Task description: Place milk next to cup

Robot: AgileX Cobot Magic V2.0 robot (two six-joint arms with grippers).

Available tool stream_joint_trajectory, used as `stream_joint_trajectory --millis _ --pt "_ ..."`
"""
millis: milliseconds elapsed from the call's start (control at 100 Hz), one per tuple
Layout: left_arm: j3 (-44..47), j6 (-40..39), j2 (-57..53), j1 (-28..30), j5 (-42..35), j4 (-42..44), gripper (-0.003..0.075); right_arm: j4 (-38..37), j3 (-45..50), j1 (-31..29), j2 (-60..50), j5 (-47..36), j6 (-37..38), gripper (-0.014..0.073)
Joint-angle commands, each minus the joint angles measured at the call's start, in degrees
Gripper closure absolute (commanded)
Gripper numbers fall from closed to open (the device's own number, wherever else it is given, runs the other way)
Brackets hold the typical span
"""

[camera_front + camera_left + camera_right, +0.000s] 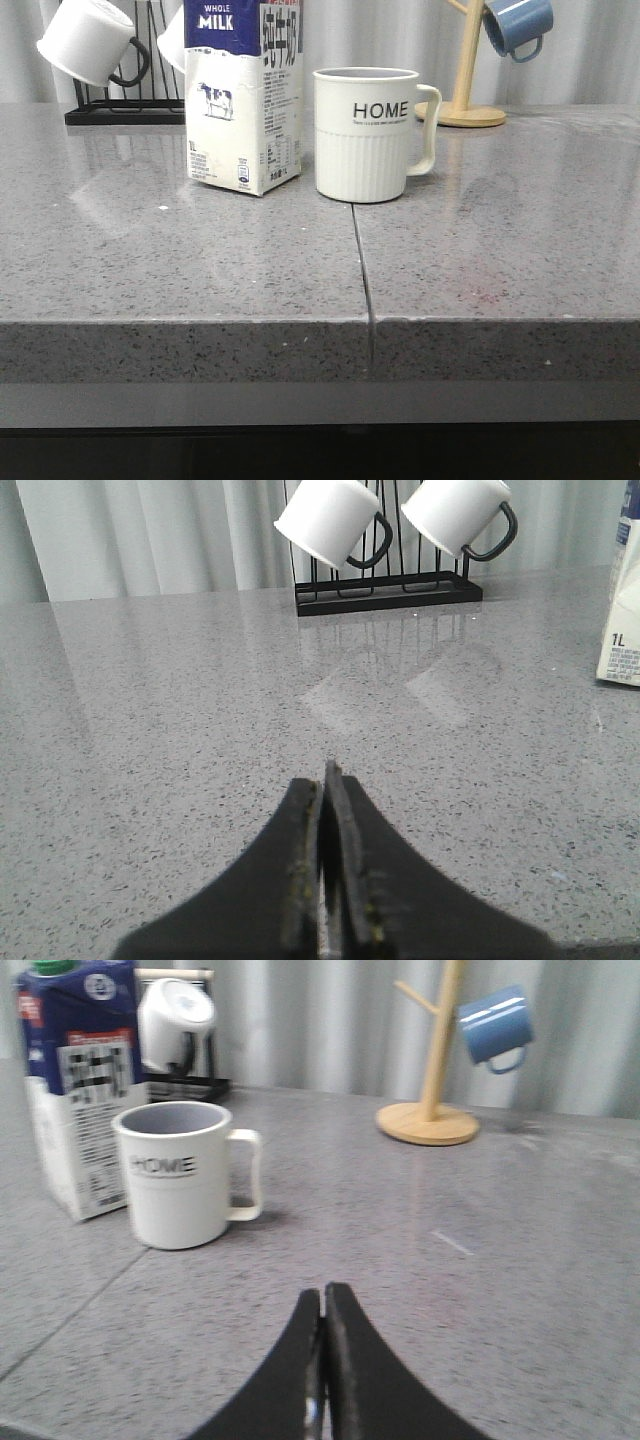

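The milk (243, 95), a tall white carton with a dark blue top band and a cow picture, stands upright on the grey counter just left of the cup (365, 133), a cream ribbed mug lettered "HOME" with its handle to the right. A small gap separates them. Both also show in the right wrist view, milk (80, 1090) and cup (178, 1173). The carton's edge shows in the left wrist view (623, 630). My left gripper (325, 772) is shut and empty, low over the counter. My right gripper (322, 1295) is shut and empty, well short of the cup. Neither gripper shows in the front view.
A black wire rack (125, 110) with white black-handled mugs (90, 42) stands behind the milk at back left. A wooden mug tree (468, 70) holding a blue mug (517, 25) stands at back right. A seam (362, 270) runs across the counter toward its front edge.
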Motion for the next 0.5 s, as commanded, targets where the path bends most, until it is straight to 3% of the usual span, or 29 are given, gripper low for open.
stream_joint_trajectory --millis 0,150,240,350,490 --pt "2.58 -0.6 -1.7 0.02 -4.23 -0.4 0.0741 -0.26 -0.27 -4.63 0.53 -6.45 -0.53 0.066" --pt "2.58 -0.6 -1.7 0.02 -4.23 -0.4 0.0741 7.01 5.93 -13.21 -0.59 -14.94 -4.92 0.066" --pt "2.58 -0.6 -1.7 0.02 -4.23 -0.4 0.0741 7.01 8.6 -16.51 -4.22 -16.6 -5.95 0.066" --pt "2.58 -0.6 -1.7 0.02 -4.23 -0.4 0.0741 7.01 11.99 -18.67 -7.09 -15.85 -4.82 0.066" --pt "2.58 -0.6 -1.7 0.02 -4.23 -0.4 0.0741 6.03 11.8 -19.01 -10.03 -7.1 -4.82 0.066"
